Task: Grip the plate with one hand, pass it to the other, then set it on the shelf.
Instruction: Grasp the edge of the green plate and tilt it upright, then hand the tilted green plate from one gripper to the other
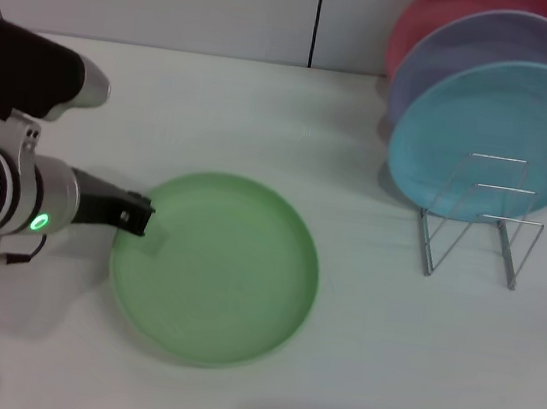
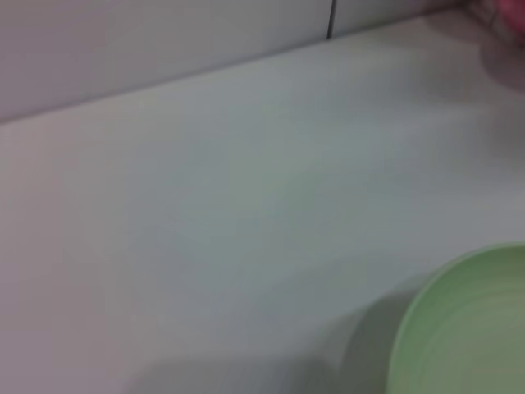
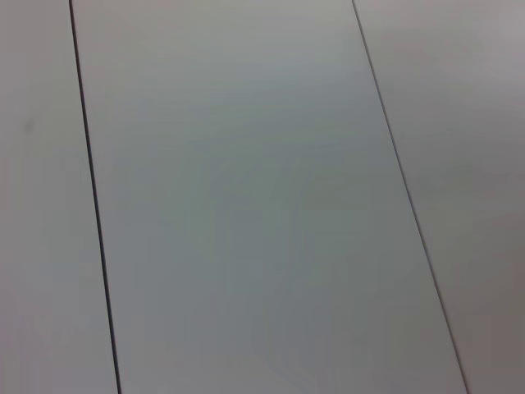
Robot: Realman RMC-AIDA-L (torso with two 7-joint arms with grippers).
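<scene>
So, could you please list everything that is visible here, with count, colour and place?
green plate: one, light green, flat on the table, front centre-left.
blue plate: one, sky blue, upright in the rack, frontmost.
lavender plate: one, lavender, upright behind the blue one.
red plate: one, pinkish red, upright at the back.
wire rack: one, silver, far right of the table; its front slots are free.
table: one, white.
wall panels: pale grey with dark seams, all that the right wrist view shows.
left end effector: one, black, at the green plate's left rim.
right end effector: not in view.
</scene>
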